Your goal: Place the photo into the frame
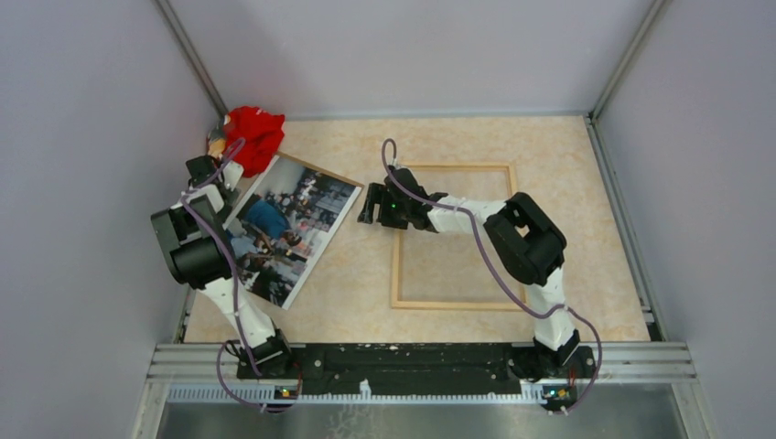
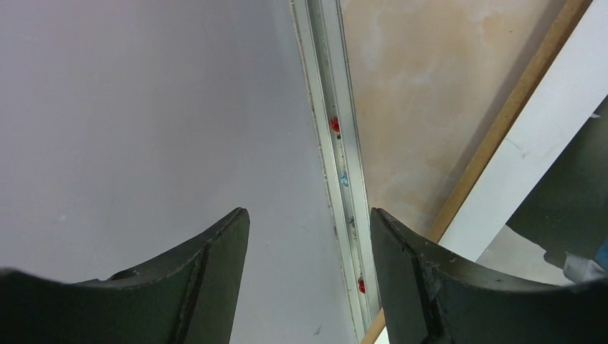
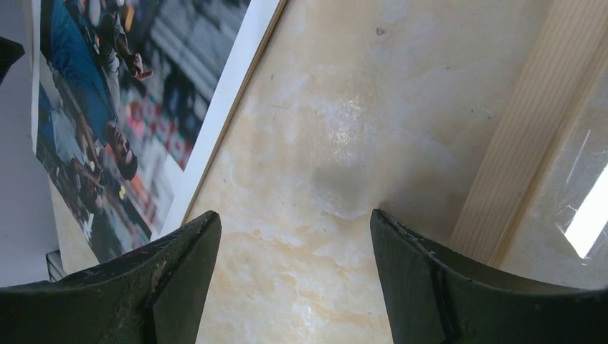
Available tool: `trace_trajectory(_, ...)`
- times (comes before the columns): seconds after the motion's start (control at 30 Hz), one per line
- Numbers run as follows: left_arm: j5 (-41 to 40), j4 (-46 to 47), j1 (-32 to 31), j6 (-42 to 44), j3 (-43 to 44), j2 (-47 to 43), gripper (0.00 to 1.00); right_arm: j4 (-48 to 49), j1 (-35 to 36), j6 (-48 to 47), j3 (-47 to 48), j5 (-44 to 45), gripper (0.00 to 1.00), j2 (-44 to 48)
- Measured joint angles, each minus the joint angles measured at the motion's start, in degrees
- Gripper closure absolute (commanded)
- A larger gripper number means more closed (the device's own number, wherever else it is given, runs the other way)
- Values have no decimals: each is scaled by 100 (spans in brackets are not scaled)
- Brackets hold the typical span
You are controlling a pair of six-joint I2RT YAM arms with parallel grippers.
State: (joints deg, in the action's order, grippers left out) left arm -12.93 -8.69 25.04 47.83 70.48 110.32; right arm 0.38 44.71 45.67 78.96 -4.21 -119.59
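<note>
Two things have to meet, and they lie apart on the table (image 1: 366, 306). The frame (image 1: 452, 304) is flat, right of centre, with only the table showing through its pane. The photo (image 1: 293, 219) is face up and skewed at the left, near the wall (image 2: 143, 107). I judge the job barely begun: the photo is not yet lifted, carried across, squared to the opening or laid in. A brown board (image 1: 322, 171) lies under the photo, its edge showing along the far side, and the print will likely need parting from it. A red cloth (image 1: 254, 133) sits bunched in the far left corner, just beside that end of the board.

The left gripper (image 2: 308, 213) hangs over the photo's wall-side edge, jaws spread, nothing between them. The right gripper (image 3: 294, 213) reaches leftward over the bare strip between frame and photo, likewise spread and empty.

Only the top view gives the whole layout and the cloth. The right wrist view alone shows glare on the pane and the grain of the frame's wood. The left wrist view adds the wall and the metal rail (image 2: 337, 143) at the table's edge, with the board's edge at right, and no frame.
</note>
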Motion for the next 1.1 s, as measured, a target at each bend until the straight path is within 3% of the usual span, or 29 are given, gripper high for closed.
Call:
trace_trajectory(0.47,-365,822,-310,48,-640,-68,32,177,-24,192,-136,-7,24,37)
trace_trajectory(1.1,1071,-1113,-828,-35,-826,-796,35,634,-118,586,-581,-87,24,223)
